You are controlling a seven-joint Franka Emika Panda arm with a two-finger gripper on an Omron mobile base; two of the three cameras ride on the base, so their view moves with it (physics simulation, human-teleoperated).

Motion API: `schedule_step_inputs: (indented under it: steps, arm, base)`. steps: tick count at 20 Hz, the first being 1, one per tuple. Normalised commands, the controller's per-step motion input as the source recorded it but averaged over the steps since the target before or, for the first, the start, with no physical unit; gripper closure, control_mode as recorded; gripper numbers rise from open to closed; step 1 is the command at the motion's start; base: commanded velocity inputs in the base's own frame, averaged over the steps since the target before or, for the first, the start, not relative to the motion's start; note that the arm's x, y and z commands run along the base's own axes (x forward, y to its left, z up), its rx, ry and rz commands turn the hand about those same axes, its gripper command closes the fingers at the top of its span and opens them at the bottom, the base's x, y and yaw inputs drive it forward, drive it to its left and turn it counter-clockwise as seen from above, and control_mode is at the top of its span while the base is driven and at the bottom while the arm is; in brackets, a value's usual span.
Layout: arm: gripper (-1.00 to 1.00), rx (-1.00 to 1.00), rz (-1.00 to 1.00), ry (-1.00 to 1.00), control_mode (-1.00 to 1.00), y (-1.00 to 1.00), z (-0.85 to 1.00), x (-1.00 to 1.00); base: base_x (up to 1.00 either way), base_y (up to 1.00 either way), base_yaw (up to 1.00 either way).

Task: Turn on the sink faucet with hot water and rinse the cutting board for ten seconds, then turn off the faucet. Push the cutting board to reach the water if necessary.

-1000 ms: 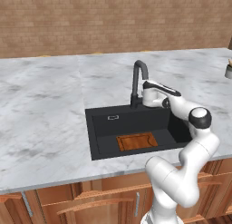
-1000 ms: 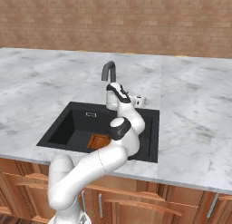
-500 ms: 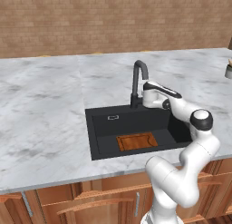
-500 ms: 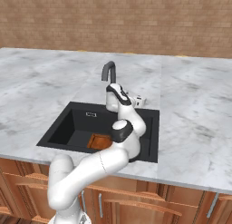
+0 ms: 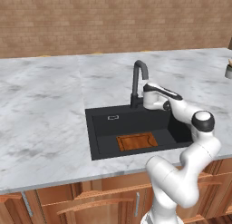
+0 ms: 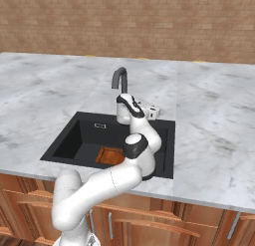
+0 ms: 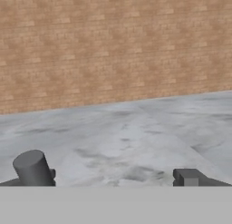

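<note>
The black gooseneck sink faucet (image 5: 137, 80) stands at the back rim of the black sink (image 5: 103, 128), and no water runs from it. An orange-brown cutting board (image 5: 137, 141) lies flat on the basin floor near the front wall. In the right base view my arm covers part of the cutting board (image 6: 109, 155). My gripper (image 5: 148, 95) hovers just right of the faucet's base, in front of the faucet (image 6: 119, 78) in the right base view, gripper (image 6: 124, 104). In the hand view the gripper (image 7: 118, 177) is open, fingers wide apart, with a dark grey cylinder (image 7: 31, 168) of the faucet by the left finger.
Grey-white marble counter (image 5: 45, 105) surrounds the sink, with a brick wall (image 5: 113, 19) behind. A small object (image 5: 229, 69) sits at the counter's far right edge. Wooden cabinet fronts (image 5: 90, 196) run below the counter.
My hand has crept slightly toward the faucet's base. The cutting board lies where it was, and no water has appeared.
</note>
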Motion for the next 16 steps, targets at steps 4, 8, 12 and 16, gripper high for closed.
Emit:
schedule_step_inputs:
  steps: [4, 8, 12, 16]
  arm:
    - [-1.00, 0.00, 0.00, 0.02, -1.00, -0.14, 0.00, -0.35]
    - [-1.00, 0.00, 0.00, 0.04, -1.00, -0.15, 0.00, -0.35]
    - [-1.00, 0.00, 0.00, 0.03, -1.00, -0.15, 0.00, -0.33]
    - [-1.00, 0.00, 0.00, 0.01, -1.00, -0.14, 0.00, -0.28]
  base:
    - [0.00, 0.00, 0.00]
    - [0.00, 0.00, 0.00]
    - [0.00, 0.00, 0.00]
    - [0.00, 0.00, 0.00]
